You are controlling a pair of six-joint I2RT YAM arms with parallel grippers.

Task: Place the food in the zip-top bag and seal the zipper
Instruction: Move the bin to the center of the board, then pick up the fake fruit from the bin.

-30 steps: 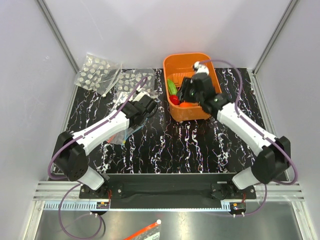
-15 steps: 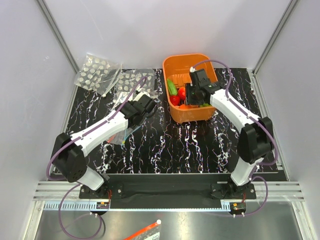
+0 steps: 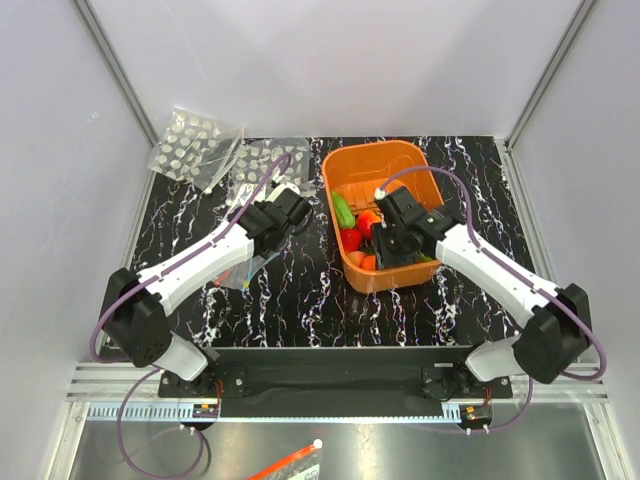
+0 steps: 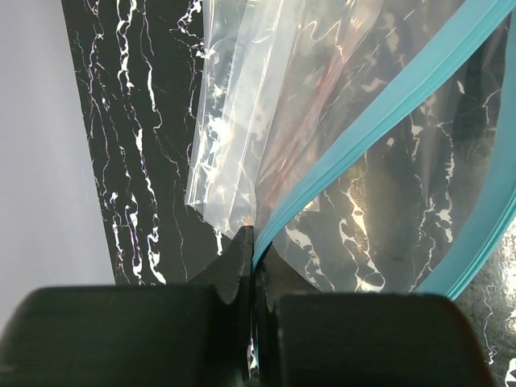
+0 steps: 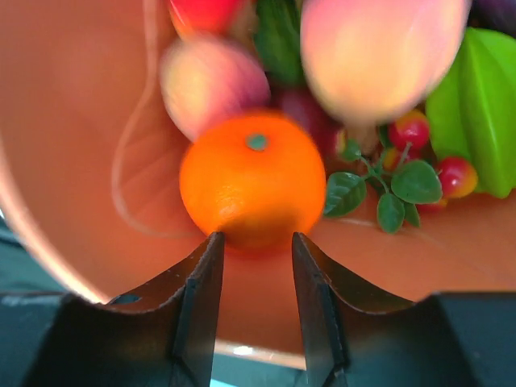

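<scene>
Now the left hand (image 4: 251, 254) is pinched tight on the zipper (image 4: 379, 121). That is the blue strip at the mouth of the zip-top bag (image 4: 379, 234). The bag lies on the left side of the dark worktop (image 4: 145, 161), and I see nothing inside it. I think the hand holds the strip so the thin bag cannot slide away. Then its mouth can be pulled open for the food (image 3: 352, 238).

A little nearer the arms, the right hand (image 5: 254, 242) is down inside the orange basket (image 5: 72, 121). Its two fingers (image 5: 201, 274) are apart. A round orange fruit (image 5: 252, 177) sits right at their tips, not squeezed yet. The fruit looks wider than the gap, so I think the fingers must open more, or it may pop away. Behind it lie a peach (image 5: 379, 56), a green fruit (image 5: 476, 105) and little red berries (image 5: 407, 133) with leaves. All the food is in the basket, well apart from the bag, so the job has hardly begun.

Farthest back, on the left, packets with white dots (image 3: 190, 145) lie out of the way.
</scene>
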